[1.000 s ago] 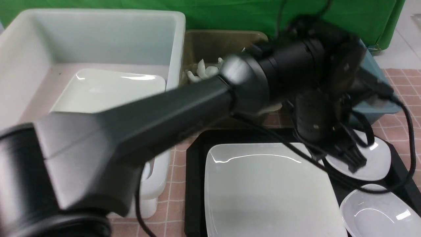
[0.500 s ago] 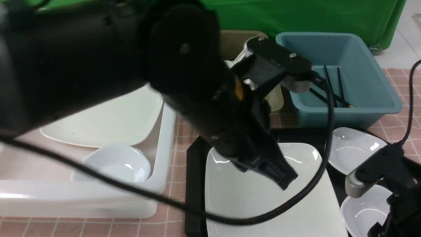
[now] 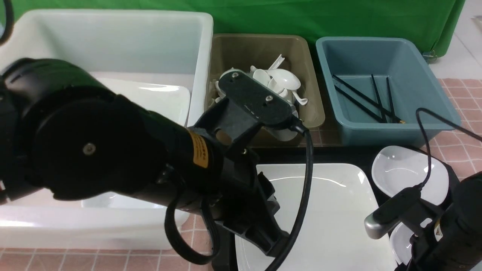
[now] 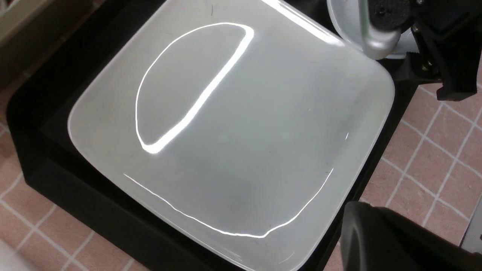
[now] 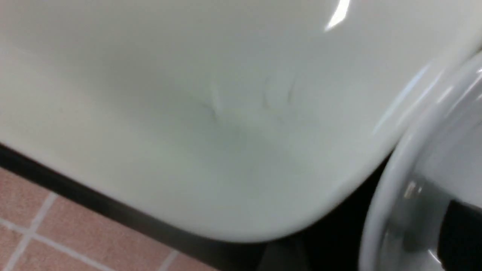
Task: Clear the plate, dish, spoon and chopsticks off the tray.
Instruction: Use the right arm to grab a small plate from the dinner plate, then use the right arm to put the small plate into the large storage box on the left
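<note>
The white square plate lies in the black tray. My left gripper hangs shut and empty over the plate's near left part. A small white dish sits at the tray's far right. A second dish lies nearer, half hidden by my right arm. My right gripper is open low over this dish's rim, one finger inside it. White spoons lie in the brown bin, black chopsticks in the blue bin.
A big white tub at the left holds another square plate and a small bowl. The brown bin and blue bin stand just beyond the tray. A pink tiled cloth covers the table.
My left arm has swung back from the far dish, across the plate, to the plate's near left. My right arm has come in at the lower right over the near dish.
</note>
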